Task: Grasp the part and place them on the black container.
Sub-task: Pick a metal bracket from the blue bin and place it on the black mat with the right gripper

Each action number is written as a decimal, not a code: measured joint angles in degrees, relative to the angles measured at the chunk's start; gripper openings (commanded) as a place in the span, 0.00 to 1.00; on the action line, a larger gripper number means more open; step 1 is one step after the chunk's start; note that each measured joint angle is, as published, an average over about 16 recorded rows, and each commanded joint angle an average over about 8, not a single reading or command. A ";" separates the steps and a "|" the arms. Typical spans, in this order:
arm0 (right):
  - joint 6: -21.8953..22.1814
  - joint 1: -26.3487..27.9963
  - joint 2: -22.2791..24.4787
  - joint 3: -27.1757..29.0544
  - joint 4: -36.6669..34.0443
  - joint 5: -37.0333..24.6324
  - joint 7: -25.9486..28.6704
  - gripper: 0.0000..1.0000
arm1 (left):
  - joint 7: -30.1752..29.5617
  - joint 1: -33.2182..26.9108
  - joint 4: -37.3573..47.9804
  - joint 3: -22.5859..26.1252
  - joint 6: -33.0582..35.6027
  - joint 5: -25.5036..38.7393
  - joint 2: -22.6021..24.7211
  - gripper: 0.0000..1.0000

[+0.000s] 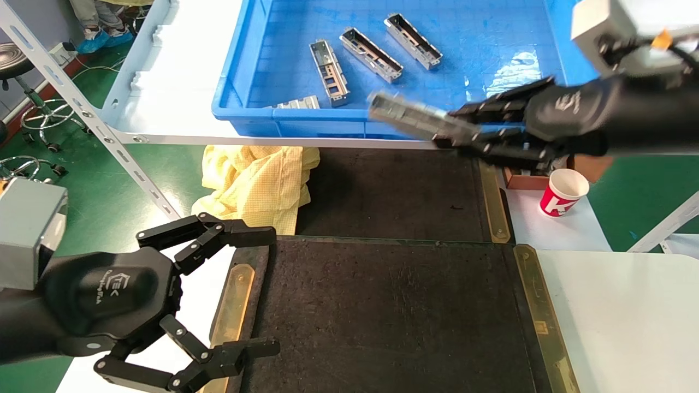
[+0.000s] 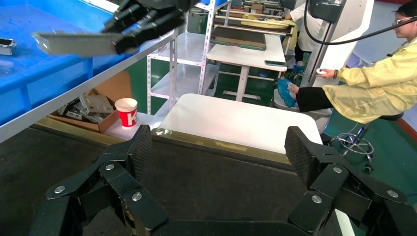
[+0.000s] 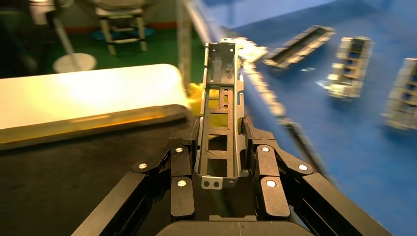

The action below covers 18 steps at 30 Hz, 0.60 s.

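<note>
- Head view: the right hand (image 1: 464, 128) grips the part (image 1: 420, 119) by one end, fingers clamped on its sides; the silvery housing sticks out past the fingertips, in the air over the near rim of the blue bin (image 1: 295, 117).
- Beyond that hand, three more housings (image 1: 371, 54) lie on the bin floor and a fourth (image 1: 297, 102) rests against the near wall.
- Below and toward the robot from the right hand lies the black container (image 1: 382, 305), matte and rough, with brass strips (image 1: 538, 311) along its side rims. A second dark mat (image 1: 393, 191) sits directly under the held part.
- A yellow cloth (image 1: 256, 183) is bunched ahead of the left hand; a red-and-white paper cup (image 1: 562, 192) stands just under the right hand, on a white tabletop (image 1: 622, 305).
- The left hand (image 1: 256, 289) is spread wide and holds nothing, hovering at the container's left rim.
- Left wrist view: the left hand's fingers (image 2: 140, 147) stand far apart over the dark surface. Ahead and above, the right hand holds the part (image 2: 74, 43) by the blue bin. Farther off are the cup (image 2: 127, 111), white shelving (image 2: 172, 59), green floor and a seated person in yellow (image 2: 378, 83).
- Right wrist view: the part (image 3: 220, 123) sits upright between the closed fingers (image 3: 268, 172), open channel and rectangular cutouts facing the camera. The dark surface lies on one side, the blue bin (image 3: 354, 137) with loose housings on the other.
</note>
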 measured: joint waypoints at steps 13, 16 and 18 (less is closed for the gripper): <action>1.07 -4.57 -2.56 -10.43 3.33 4.87 -1.81 0.00 | 0.00 0.00 0.00 0.00 0.00 0.00 0.00 1.00; 1.28 -5.06 -4.47 -12.24 1.51 4.41 -3.87 0.00 | 0.00 0.00 0.00 0.00 0.00 0.00 0.00 1.00; 1.42 -5.40 -5.87 -13.30 0.05 3.99 -5.42 0.00 | 0.00 0.00 0.00 0.00 0.00 0.00 0.00 1.00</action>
